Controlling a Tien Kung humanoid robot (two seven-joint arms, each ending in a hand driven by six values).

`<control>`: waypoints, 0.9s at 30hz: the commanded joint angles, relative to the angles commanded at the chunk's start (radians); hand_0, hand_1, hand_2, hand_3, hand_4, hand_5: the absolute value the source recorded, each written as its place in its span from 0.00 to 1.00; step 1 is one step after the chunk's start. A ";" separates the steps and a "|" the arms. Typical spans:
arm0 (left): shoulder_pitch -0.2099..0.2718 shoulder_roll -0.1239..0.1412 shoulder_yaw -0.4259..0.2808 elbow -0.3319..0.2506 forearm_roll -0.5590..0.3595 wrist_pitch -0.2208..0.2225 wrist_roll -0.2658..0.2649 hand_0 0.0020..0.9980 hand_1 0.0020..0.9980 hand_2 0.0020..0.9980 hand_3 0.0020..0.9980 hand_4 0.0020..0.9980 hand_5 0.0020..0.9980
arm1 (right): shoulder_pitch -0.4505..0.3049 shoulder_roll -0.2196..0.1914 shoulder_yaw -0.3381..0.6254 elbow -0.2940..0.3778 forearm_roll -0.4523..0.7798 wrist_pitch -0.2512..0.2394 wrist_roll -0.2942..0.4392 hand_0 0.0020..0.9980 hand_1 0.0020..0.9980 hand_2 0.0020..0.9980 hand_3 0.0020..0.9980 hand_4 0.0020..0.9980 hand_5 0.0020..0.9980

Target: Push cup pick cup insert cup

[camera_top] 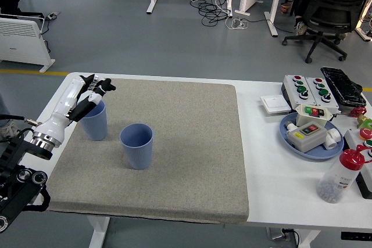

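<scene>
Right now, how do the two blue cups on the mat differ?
The far-left cup sits by the mat's left edge, partly hidden behind the robot's left hand, whose fingers are spread above its rim. The nearer cup stands free, closer to the middle, fully visible. Both are upright, blue, ribbed and look alike in size.

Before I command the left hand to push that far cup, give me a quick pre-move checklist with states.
1. Left hand positioned at the far cup: ok, it is over the cup's rim.
2. Fingers free, holding nothing: ok, they look spread.
3. Far cup upright on the grey mat: ok.
4. Near cup upright with its mouth open: ok.
5. Mat between the two cups free of objects: ok.
6. Contact between hand and far cup: cannot tell.
</scene>
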 joint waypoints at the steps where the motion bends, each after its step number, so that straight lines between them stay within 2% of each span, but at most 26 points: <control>1: -0.015 0.012 0.016 -0.011 0.045 -0.035 0.032 0.75 0.80 0.84 0.86 0.93 0.76 | -0.001 0.000 0.000 0.000 0.000 0.000 0.000 0.69 0.61 0.64 0.57 0.10 0.49; 4: -0.063 0.037 0.078 -0.022 0.171 -0.137 0.100 0.75 0.80 0.84 0.86 0.93 0.76 | -0.003 0.000 0.000 0.000 0.002 0.000 0.000 0.69 0.61 0.64 0.57 0.10 0.49; 5: -0.079 0.043 0.098 -0.020 0.203 -0.165 0.116 0.88 0.91 0.97 0.96 1.00 0.67 | -0.002 0.000 -0.001 0.000 0.003 0.000 0.000 0.69 0.61 0.64 0.57 0.10 0.49; 7: -0.113 0.054 0.142 -0.015 0.257 -0.224 0.150 0.88 0.91 0.97 0.96 1.00 0.67 | -0.001 -0.001 -0.003 0.000 0.006 -0.001 0.001 0.69 0.61 0.64 0.57 0.10 0.49; 10: -0.140 0.061 0.180 -0.011 0.288 -0.278 0.177 0.88 0.91 0.97 0.96 1.00 0.67 | 0.000 -0.001 -0.005 0.000 0.010 -0.001 0.001 0.69 0.61 0.64 0.57 0.10 0.49; 11: -0.153 0.064 0.195 -0.009 0.299 -0.298 0.189 0.91 0.95 1.00 0.99 0.98 0.61 | 0.001 -0.001 -0.006 0.000 0.012 -0.001 0.002 0.69 0.61 0.64 0.57 0.10 0.49; 15: -0.197 0.069 0.249 -0.003 0.356 -0.387 0.236 0.91 0.95 1.00 0.99 0.98 0.61 | 0.004 -0.001 -0.009 0.000 0.018 -0.001 0.003 0.69 0.61 0.64 0.57 0.10 0.49; 16: -0.202 0.069 0.254 -0.002 0.367 -0.394 0.239 0.91 0.95 1.00 0.99 0.98 0.61 | 0.004 -0.002 -0.010 0.000 0.020 -0.001 0.004 0.69 0.61 0.64 0.57 0.10 0.49; 17: -0.205 0.068 0.256 0.000 0.376 -0.397 0.241 0.89 0.94 1.00 0.97 0.93 0.49 | 0.004 -0.002 -0.010 0.000 0.021 -0.001 0.004 0.69 0.61 0.64 0.57 0.10 0.49; 23: -0.213 0.061 0.260 0.009 0.398 -0.418 0.253 0.89 0.94 1.00 0.97 0.93 0.49 | 0.005 -0.002 -0.008 0.000 0.018 -0.001 0.003 0.69 0.61 0.64 0.57 0.10 0.49; 24: -0.212 0.060 0.263 0.013 0.403 -0.416 0.253 0.78 0.87 0.94 0.90 0.88 0.41 | 0.005 -0.002 -0.008 0.000 0.018 -0.001 0.002 0.69 0.61 0.64 0.57 0.10 0.49; 27: -0.213 0.055 0.269 0.024 0.414 -0.414 0.254 0.78 0.87 0.94 0.90 0.88 0.41 | 0.005 -0.002 -0.007 0.000 0.016 -0.001 0.002 0.69 0.61 0.64 0.57 0.10 0.49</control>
